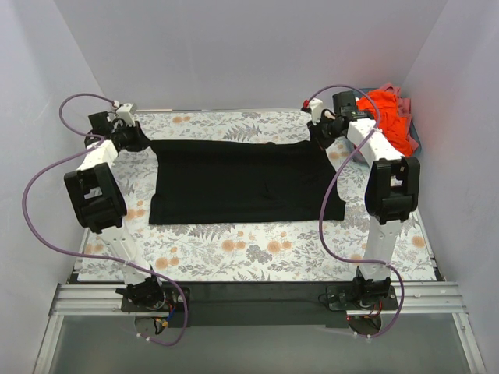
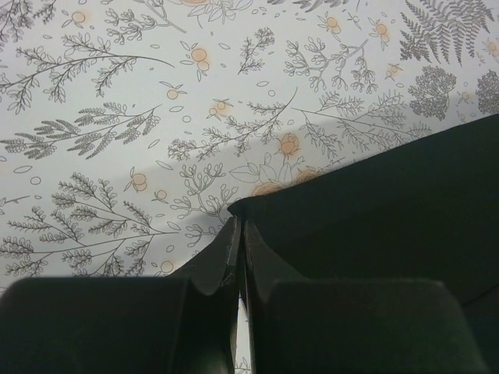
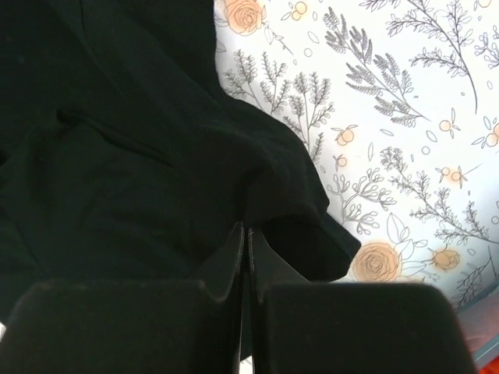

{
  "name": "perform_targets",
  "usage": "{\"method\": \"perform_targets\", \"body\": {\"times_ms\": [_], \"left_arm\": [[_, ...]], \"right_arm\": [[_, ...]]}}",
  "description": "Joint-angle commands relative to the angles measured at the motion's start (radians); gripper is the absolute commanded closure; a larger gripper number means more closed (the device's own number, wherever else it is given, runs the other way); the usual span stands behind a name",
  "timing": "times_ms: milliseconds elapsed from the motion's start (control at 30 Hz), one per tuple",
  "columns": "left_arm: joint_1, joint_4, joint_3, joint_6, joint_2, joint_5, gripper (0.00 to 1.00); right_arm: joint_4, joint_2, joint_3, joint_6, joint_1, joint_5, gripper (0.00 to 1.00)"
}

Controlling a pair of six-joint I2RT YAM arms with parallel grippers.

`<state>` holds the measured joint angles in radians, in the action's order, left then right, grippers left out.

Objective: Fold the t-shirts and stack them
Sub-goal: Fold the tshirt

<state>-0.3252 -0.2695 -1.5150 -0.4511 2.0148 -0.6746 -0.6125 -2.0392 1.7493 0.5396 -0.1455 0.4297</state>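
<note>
- The black shirt lies spread out as a broad dark rectangle across the middle of the flowered table.
- The left gripper sits at the shirt's 10 o'clock corner. In the left wrist view its fingers are pressed together, pinching that corner of the cloth.
- The right gripper sits at the shirt's 2 o'clock corner. Its fingers are closed on a raised, bunched fold of the black cloth.
- The orange shirt lies in a crumpled heap at the table's 2 o'clock corner, beside the right arm and apart from the black shirt.
</note>
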Motion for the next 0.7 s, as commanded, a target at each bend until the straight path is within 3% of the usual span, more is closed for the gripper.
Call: {"method": "perform_targets", "body": {"times_ms": [0,433,667], "left_arm": [[-0.012,-0.011,0.004,0.068,-0.062,-0.01,1.0],[-0.018,-0.066,0.026,0.144,-0.065,0.012,1.0],[-0.034,-0.096,0.116,0.227,-0.145,-0.003,1.0]], "right_arm": [[-0.027,0.073,-0.028,0.014,0.007,0.009,0.99],[-0.076,0.111,-0.114,0.005,0.001,0.034,0.99],[-0.081,0.123,-0.154,0.014,-0.002,0.018,0.99]]}}
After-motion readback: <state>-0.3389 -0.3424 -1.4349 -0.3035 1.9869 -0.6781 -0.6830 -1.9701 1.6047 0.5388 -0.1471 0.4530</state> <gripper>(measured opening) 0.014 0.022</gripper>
